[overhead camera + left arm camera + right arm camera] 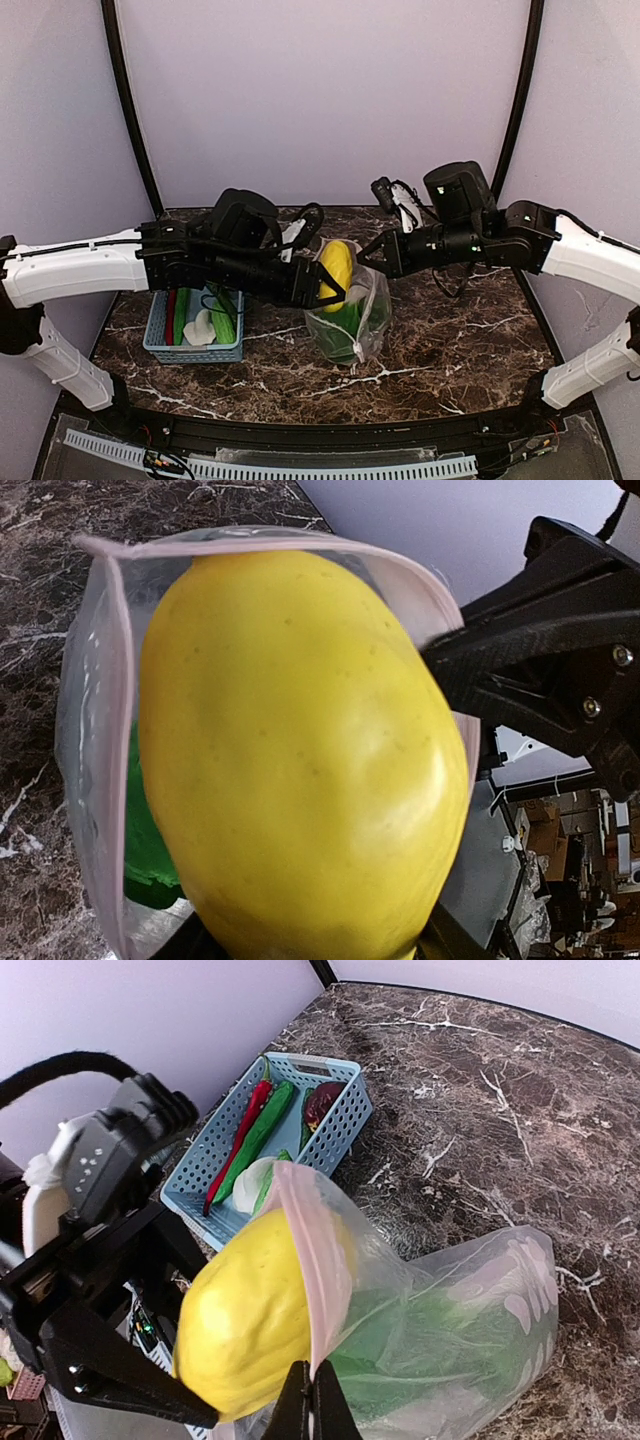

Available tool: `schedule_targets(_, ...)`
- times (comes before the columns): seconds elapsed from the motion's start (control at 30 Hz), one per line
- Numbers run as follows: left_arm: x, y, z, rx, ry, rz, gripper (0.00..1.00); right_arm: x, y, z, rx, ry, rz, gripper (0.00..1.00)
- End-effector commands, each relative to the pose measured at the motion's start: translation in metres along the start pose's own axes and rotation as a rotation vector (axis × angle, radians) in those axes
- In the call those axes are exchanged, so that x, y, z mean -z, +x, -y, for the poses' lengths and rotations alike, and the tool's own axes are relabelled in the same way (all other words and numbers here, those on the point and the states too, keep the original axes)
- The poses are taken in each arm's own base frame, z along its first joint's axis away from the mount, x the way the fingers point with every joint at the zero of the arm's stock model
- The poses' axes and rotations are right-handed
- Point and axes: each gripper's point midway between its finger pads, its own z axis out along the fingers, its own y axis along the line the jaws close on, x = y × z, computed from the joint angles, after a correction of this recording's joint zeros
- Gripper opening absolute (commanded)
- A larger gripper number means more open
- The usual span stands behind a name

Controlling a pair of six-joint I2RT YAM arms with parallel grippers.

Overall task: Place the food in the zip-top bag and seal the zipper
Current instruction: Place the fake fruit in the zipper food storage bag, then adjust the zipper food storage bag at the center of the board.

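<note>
My left gripper (325,290) is shut on the yellow oval piece (335,270) and holds it partly inside the mouth of the zip-top bag (365,320). The yellow oval piece (300,760) fills the left wrist view, with the pink zipper (115,630) curving round it. My right gripper (312,1385) is shut on the zipper (315,1250) and holds the mouth up. A green leafy bunch (420,1350) lies inside the bag. The red chilli (245,1125), a green long piece (262,1135), the white piece (250,1185) and the dark red fruit (322,1100) lie in the basket.
The light blue basket (160,335) stands on the dark marble table (450,350), left of the bag and under my left arm. Pale walls close the back and both sides.
</note>
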Motion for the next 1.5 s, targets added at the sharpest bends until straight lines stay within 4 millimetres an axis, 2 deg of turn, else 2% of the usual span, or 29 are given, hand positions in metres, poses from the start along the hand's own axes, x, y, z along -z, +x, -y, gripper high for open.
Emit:
schedule_targets(0.0, -0.001, -0.005, -0.005, 0.007, -0.012, -0.015, 0.51, 0.010, -0.012, -0.015, 0.017, -0.059, 0.062, 0.00)
schedule_targets(0.2, -0.003, -0.013, -0.001, 0.000, -0.005, -0.015, 0.57, 0.008, -0.011, -0.014, 0.017, -0.057, 0.056, 0.00)
schedule_targets(0.33, -0.003, -0.013, -0.002, -0.001, -0.011, -0.016, 0.73, 0.006, -0.009, -0.013, 0.015, -0.058, 0.049, 0.00)
schedule_targets(0.43, -0.001, -0.013, -0.002, -0.002, -0.014, -0.012, 0.79, 0.005, -0.008, -0.012, 0.014, -0.055, 0.049, 0.00)
schedule_targets(0.67, 0.020, -0.020, 0.005, -0.030, 0.004, 0.023, 0.88, 0.004, -0.008, -0.012, 0.013, -0.052, 0.050, 0.00)
schedule_targets(0.77, 0.041, -0.028, 0.010, -0.040, 0.017, 0.065, 0.88, 0.004, -0.008, -0.011, 0.014, -0.047, 0.048, 0.00)
schedule_targets(0.83, 0.056, -0.031, 0.005, -0.042, -0.010, 0.090, 0.88, 0.003, -0.008, -0.010, 0.012, -0.045, 0.048, 0.00)
schedule_targets(0.93, 0.075, -0.035, -0.008, -0.034, -0.067, 0.133, 0.86, 0.002, -0.008, -0.010, 0.013, -0.044, 0.048, 0.00)
schedule_targets(1.03, 0.088, -0.029, -0.024, -0.002, -0.108, 0.152, 0.80, 0.001, -0.009, -0.011, 0.014, -0.048, 0.046, 0.00)
schedule_targets(1.2, 0.074, -0.008, -0.040, 0.045, -0.107, 0.100, 0.76, -0.002, -0.008, -0.011, 0.015, -0.047, 0.041, 0.00)
schedule_targets(1.3, 0.063, -0.003, -0.045, 0.053, -0.112, 0.076, 0.72, -0.003, -0.008, -0.011, 0.015, -0.049, 0.038, 0.00)
schedule_targets(1.47, 0.044, 0.002, -0.052, 0.056, -0.113, 0.041, 0.57, -0.003, -0.008, -0.011, 0.012, -0.046, 0.037, 0.00)
